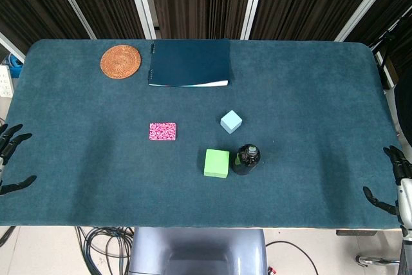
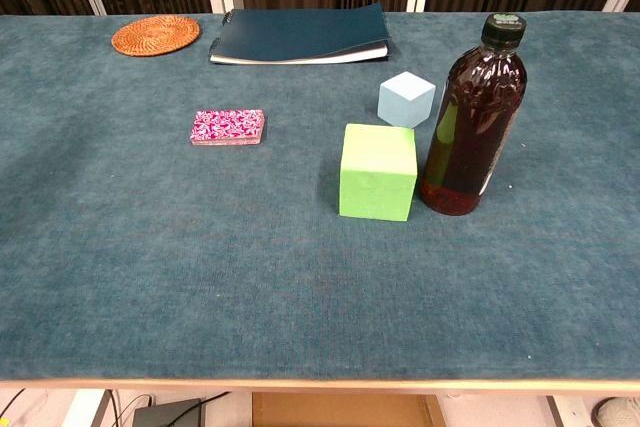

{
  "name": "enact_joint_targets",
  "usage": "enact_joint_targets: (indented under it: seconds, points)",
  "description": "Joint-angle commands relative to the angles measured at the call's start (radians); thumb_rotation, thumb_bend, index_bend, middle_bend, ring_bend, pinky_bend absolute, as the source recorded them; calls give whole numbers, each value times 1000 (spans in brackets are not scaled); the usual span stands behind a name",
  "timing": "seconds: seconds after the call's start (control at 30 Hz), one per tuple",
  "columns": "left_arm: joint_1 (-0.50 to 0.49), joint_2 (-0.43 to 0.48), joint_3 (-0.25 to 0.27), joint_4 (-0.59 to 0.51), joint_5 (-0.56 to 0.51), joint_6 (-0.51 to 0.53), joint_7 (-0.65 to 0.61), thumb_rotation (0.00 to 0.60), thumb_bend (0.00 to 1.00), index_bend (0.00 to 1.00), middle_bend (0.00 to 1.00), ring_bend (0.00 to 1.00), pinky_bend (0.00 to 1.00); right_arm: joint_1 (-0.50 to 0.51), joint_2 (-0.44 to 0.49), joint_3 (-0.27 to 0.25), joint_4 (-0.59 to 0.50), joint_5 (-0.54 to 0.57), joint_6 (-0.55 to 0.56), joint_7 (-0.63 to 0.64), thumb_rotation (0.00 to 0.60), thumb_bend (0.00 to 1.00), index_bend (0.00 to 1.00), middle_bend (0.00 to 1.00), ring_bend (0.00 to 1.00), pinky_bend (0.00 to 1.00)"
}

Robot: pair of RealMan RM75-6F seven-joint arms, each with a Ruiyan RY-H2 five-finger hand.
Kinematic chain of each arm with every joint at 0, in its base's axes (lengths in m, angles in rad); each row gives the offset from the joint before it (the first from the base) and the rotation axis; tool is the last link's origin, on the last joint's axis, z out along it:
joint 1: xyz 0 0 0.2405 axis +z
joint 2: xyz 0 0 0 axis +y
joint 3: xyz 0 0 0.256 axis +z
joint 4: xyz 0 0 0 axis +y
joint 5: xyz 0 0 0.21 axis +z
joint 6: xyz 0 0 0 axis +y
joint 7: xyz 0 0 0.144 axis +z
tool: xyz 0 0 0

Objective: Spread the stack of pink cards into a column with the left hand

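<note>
Head view showed the pink cards (image 1: pixel 162 131) lying right of the left robot hand (image 1: pixel 11 159), open, holding nothing.

L hand (image 1: pixel 11 159) cut off by head view's left edge, only fingers and a sliver of white show. R hand (image 1: pixel 391 185) clipped at right edge. Chest view shows neither. Card (image 1: pixel 163 131) count too small to tell.

**Robot body, visible parts**

Head view only; chest view shows none of the robot. Left hand (image 1: pixel 11 156): black, slim segmented fingers with a glossy finish. Right hand (image 1: pixel 390 181): same black fingers, joined to a pale grey-white wrist housing at frame edge. Cables, screws, markings: too small to tell.
</note>
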Motion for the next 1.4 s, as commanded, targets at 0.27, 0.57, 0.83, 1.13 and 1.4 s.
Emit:
enact_joint_targets:
  seconds: [0.27, 0.57, 0.83, 1.13, 1.4]
  points:
    - [31, 25, -12, -40, -26, -6, 23, 600, 46, 254, 161, 30, 79, 2, 2, 0, -6, 8, -10, 0, 600, 268, 95, 56, 140, 186]
    - [27, 25, -29, -43, -25, -32, 35, 600, 46, 256, 161, 29, 79, 0, 6, -1, -8, 12, -12, 2, 600, 268, 95, 56, 140, 186]
    - [-2, 15, -58, -47, -63, -104, 62, 600, 46, 260, 161, 29, 68, -1, 10, -2, -12, 15, -16, 6, 600, 268, 95, 56, 140, 186]
    - [-55, -3, -104, -107, -113, -177, 159, 600, 46, 281, 172, 29, 83, -1, 11, -1, -16, 17, -18, 9, 600, 268, 95, 57, 140, 186]
    - [-270, -115, -205, -198, -318, -442, 425, 600, 74, 289, 170, 29, 87, -2, 15, -2, -19, 22, -24, 22, 600, 268, 95, 57, 140, 186]
